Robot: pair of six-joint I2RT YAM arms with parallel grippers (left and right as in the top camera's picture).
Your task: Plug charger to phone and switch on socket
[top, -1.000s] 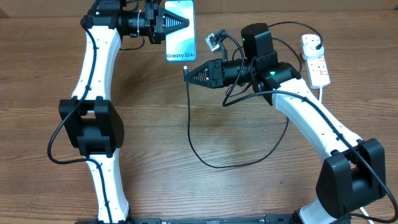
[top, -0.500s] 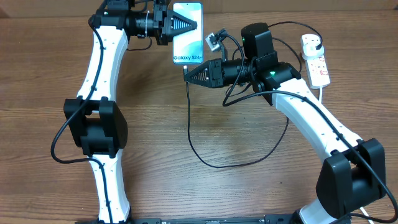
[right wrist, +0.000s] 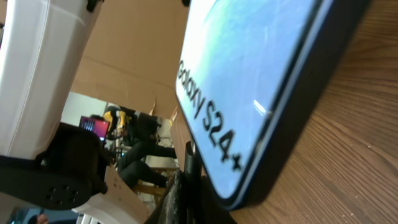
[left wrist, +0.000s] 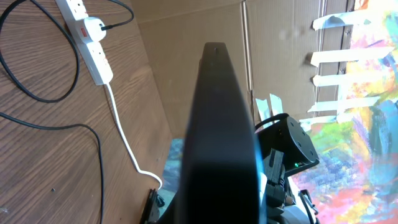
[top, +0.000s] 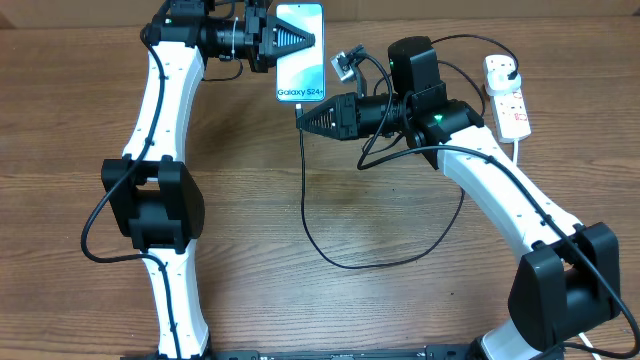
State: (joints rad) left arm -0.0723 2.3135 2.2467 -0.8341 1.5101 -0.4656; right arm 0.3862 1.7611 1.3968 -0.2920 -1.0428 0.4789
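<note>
The phone [top: 301, 60] sits at the desk's [top: 350, 320] far edge, clenched in your left hand [top: 314, 40]. Its bottom edge is just above the charger [top: 304, 190] tip, which your right hand [top: 300, 116] grips. The cable loops over open desk, and the socket [top: 508, 98] lies well apart by the right edge.

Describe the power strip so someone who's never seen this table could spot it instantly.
Look at the wooden table's far right corner, past the right arm. The power strip lies there: a white elongated block with red markings and a thick white cord. The charger cable beside it is thin and black.
</note>
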